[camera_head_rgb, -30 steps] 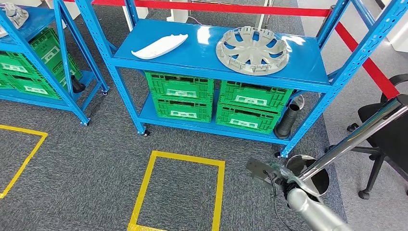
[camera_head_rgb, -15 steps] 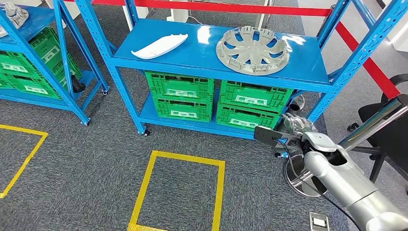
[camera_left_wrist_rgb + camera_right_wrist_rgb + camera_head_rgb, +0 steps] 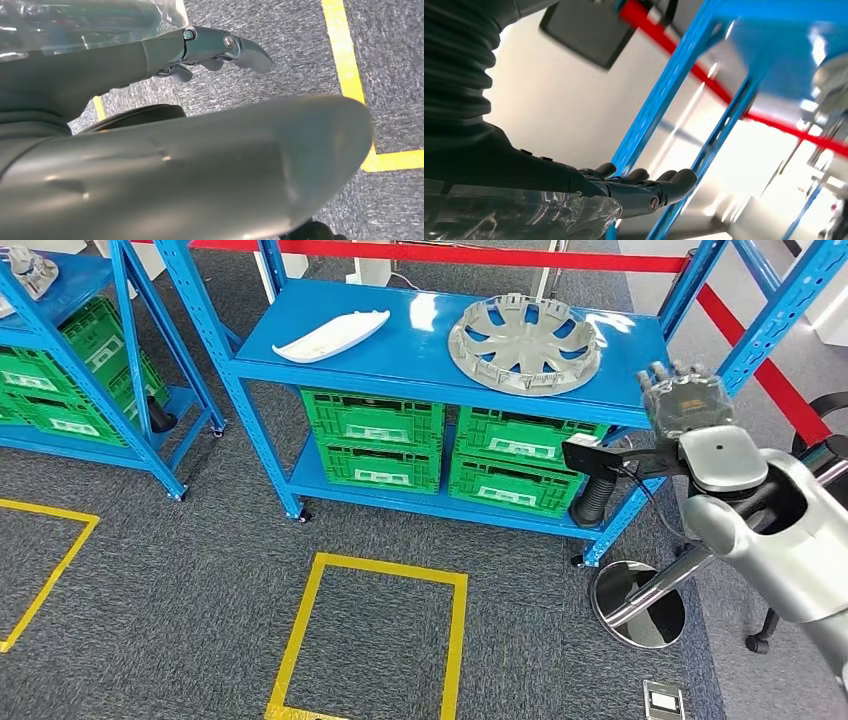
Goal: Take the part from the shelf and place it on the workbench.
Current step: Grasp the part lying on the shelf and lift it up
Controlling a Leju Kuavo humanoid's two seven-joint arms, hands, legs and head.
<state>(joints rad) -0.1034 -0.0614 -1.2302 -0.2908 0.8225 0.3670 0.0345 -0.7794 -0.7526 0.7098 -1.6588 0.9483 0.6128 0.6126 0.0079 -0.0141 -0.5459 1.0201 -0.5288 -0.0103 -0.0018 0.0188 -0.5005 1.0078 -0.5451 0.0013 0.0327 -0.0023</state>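
Item one, the blue shelf (image 3: 440,350): I see it across the far middle of the head view, its top board bearing two parts, its lower level packed with four green crates (image 3: 452,448) in two stacks side by side. A second blue shelf (image 3: 70,295) stands to the far left with more green crates in it.

Item two, the grey carpet floor (image 3: 180,540), marked with a yellow tape rectangle (image 3: 370,640) near the middle and part of another at the near left.

Item three, my right arm (image 3: 770,520): silver, coming in from the near right and raised beside the shelf's right-hand post.

Item four, the wheel cover (image 3: 525,343): grey, round, spoked, lying flat on the right half of the top board. I take this or its neighbour for the part; both lie untouched on the shelf.

Item five, the white panel (image 3: 330,336): long, curved, lying flat on the left half of the same board, well apart from the wheel cover.

Item six, a round chrome base (image 3: 625,610) on the floor at the near right, below the arm.

Item seven, my right hand (image 3: 682,402): held at the shelf's right edge, near the wheel cover but not touching it, fingers extended and apart, holding nothing.

Item eight, my left hand (image 3: 220,47): seen over carpet and yellow tape in the left wrist view, fingers loosely extended, nothing in it.

Item nine, a black ribbed hose (image 3: 597,495) standing at the right end of the lower level.
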